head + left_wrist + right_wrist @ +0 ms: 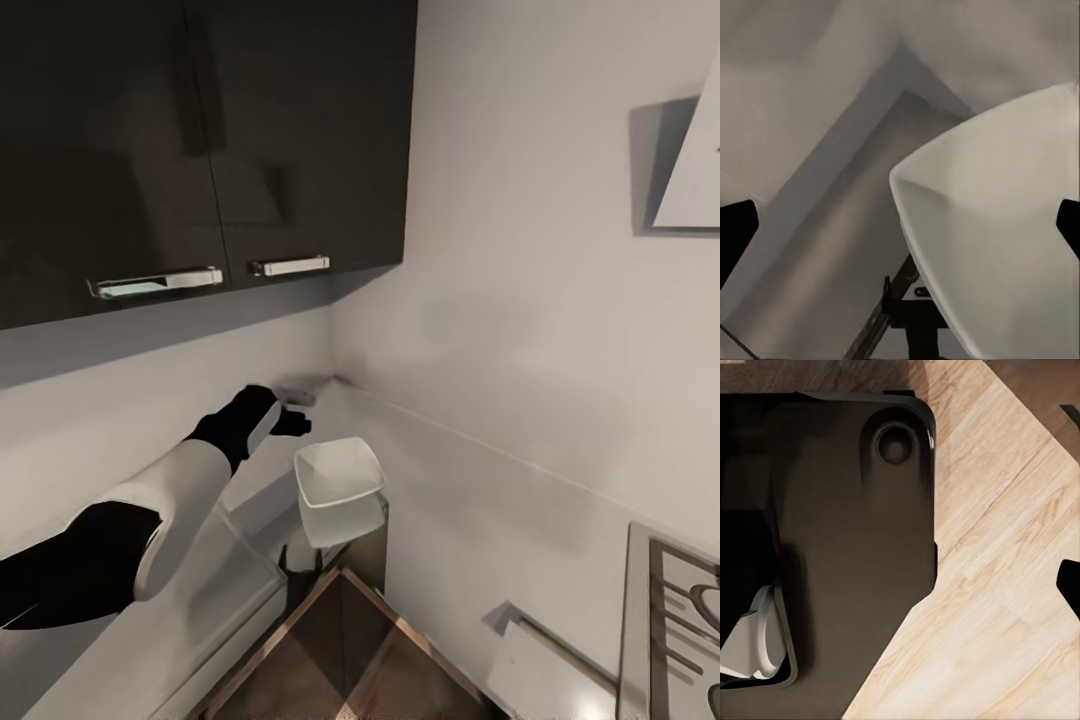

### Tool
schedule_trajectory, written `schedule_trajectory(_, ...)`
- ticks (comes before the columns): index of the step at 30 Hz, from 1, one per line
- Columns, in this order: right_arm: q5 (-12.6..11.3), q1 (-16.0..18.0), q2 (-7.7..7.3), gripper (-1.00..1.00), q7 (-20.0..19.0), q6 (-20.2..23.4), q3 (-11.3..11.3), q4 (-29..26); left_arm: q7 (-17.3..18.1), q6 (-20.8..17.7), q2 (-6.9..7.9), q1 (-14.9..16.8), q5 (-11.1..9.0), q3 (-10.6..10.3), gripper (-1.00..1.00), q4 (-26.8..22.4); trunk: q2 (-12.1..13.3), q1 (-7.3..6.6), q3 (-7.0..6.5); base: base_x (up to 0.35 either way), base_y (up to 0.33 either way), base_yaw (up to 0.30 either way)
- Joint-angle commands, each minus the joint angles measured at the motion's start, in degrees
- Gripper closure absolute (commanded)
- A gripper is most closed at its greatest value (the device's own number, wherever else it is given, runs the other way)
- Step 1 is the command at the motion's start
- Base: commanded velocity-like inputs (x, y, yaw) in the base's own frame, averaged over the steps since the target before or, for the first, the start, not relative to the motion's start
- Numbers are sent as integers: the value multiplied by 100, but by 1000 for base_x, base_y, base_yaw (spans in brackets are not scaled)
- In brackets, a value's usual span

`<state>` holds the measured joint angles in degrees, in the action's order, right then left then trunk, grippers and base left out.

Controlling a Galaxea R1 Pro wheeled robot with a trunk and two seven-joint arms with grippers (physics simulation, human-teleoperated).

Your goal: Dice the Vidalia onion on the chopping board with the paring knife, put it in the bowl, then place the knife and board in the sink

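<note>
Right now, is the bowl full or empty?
Empty: the bowl shows bare white inside in the head view, and the left wrist view shows no onion pieces either.

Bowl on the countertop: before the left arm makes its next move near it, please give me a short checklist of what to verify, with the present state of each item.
1. Bowl upright at the countertop end: ok.
2. Bowl holds diced onion: not ok, it looks empty.
3. Left gripper beside the bowl, not touching it: ok.
4. Left fingers open: ok, in the left wrist view they stand wide apart.
5. Left gripper holding anything: ok, nothing between the fingers.
6. Right gripper state: cannot tell; its camera looks down at the pale wood floor.
</note>
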<state>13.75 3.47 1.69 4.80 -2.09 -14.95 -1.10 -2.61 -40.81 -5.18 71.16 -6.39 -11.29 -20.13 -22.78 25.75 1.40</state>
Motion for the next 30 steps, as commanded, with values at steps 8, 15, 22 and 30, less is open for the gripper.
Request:
schedule_trajectory(8, 57, 5, -2, -100, 21, -20, -52, 5, 264, 1, -3, 6, -47, -48, -100, 32, -14, 3, 88, 0, 0, 0)
schedule_trajectory(15, 57, 5, 1, -100, 21, -19, -47, 5, 269, 34, 42, 6, -29, -48, -100, 179, -14, 3, 152, 0, 0, 0)
schedule_trajectory(22, 57, 5, 7, -100, 21, -19, -43, 5, 255, 426, 47, 5, -12, -55, -100, 497, -14, 3, 217, 0, 0, 0)
schedule_trajectory(30, 57, 5, 7, -100, 21, -19, -43, 5, 257, 451, 28, 5, -12, -65, -100, 535, -14, 3, 291, 0, 0, 0)
